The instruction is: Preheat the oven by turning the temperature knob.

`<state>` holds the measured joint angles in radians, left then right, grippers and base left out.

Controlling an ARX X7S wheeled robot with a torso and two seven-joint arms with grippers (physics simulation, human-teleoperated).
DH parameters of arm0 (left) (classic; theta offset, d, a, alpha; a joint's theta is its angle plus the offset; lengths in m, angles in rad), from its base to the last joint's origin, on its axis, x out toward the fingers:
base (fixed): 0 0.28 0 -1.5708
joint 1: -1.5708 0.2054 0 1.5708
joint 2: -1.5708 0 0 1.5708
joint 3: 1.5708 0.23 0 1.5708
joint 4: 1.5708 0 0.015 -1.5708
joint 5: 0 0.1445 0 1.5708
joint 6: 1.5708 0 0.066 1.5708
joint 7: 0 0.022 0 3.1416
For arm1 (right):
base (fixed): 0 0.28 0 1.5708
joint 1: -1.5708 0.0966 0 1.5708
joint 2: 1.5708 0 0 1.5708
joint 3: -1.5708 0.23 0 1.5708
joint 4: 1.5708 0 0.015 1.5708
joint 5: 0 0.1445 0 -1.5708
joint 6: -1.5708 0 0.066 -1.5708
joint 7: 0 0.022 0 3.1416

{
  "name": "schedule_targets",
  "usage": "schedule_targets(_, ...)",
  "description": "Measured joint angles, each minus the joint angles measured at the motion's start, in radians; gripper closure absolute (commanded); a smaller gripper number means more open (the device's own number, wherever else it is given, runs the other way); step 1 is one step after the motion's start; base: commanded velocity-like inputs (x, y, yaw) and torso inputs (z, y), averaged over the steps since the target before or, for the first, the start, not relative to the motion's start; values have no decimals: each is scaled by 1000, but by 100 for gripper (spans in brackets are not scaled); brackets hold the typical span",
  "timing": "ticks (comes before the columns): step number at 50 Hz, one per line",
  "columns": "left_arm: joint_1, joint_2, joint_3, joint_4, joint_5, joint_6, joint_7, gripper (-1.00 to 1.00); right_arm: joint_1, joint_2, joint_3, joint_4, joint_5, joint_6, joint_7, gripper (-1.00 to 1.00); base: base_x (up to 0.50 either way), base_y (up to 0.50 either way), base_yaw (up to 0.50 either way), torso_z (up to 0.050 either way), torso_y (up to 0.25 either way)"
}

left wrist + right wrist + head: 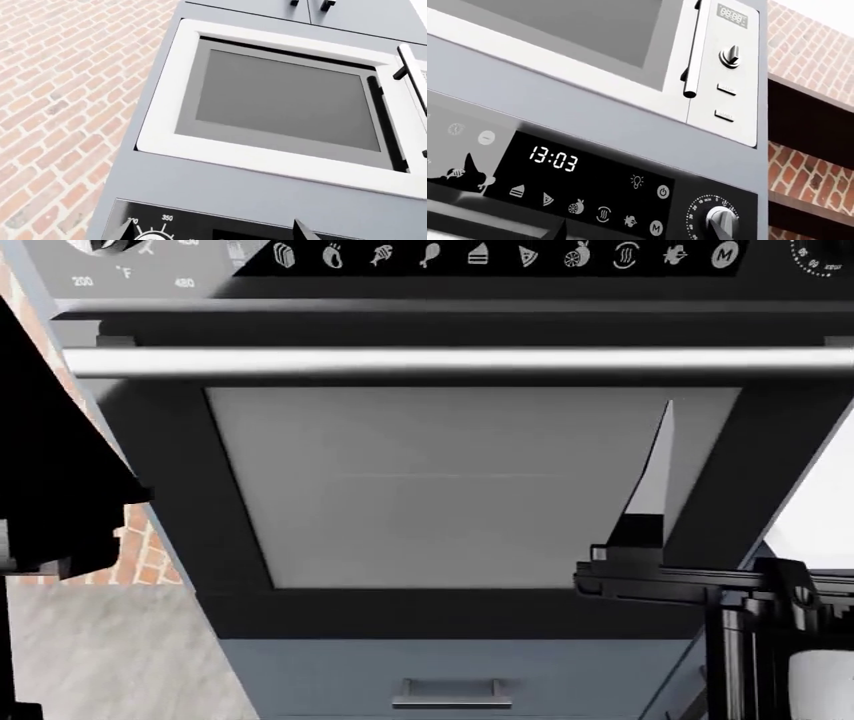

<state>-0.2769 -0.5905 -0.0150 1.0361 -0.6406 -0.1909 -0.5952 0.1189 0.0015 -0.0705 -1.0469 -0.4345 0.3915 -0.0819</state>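
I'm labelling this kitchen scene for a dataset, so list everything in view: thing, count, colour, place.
Oven: one, black with grey glass door, built into grey cabinetry.
Oven handle: one, silver, across the door top.
Temperature knob: one, black dial with white numbers, panel's left end.
Timer knob: one, silver and black, panel's right end.
Clock display: one, white digits reading 13:03.
Microwave: one, white, above the oven.
Drawer handle: one, silver, below the oven.
Brick wall: red, beside the cabinetry.
Left claw: dark fingertips near the temperature knob.
Right claw: dark fingertips near the timer knob.
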Motion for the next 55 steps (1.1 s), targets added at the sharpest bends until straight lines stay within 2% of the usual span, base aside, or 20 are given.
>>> schedule_targets(9, -135, -200, 118, 0, -143, -38, -209, -100, -2, 0, -3, 0, -7, 19, 9, -100, 0, 0, 0, 0, 0)
schedule_targets(17, -342, -330, 199, 3, -345, -118, -363, -100, -4, 0, -1, 0, -9, 39, 11, -100, 0, 0, 0, 0, 0)
schedule_targets(23, -503, -398, 245, -7, -517, -178, -466, -100, -3, 1, -1, 0, -11, 52, 13, -100, 0, 0, 0, 0, 0)
schedule_targets(37, -729, -456, 326, -60, -808, -278, -618, -100, 2, 1, -3, 0, 4, 81, 16, -100, 0, 0, 0, 0, 0)
schedule_targets(46, -837, -463, 359, -118, -925, -330, -647, -100, 7, 0, -12, 0, 27, 153, -7, -100, 0, 0, 0, 0, 0)
schedule_targets(55, -939, -458, 387, -190, -1017, -382, -650, -100, 21, 3, -68, 1, -48, 246, -25, -100, 0, 0, 0, 0, 0)
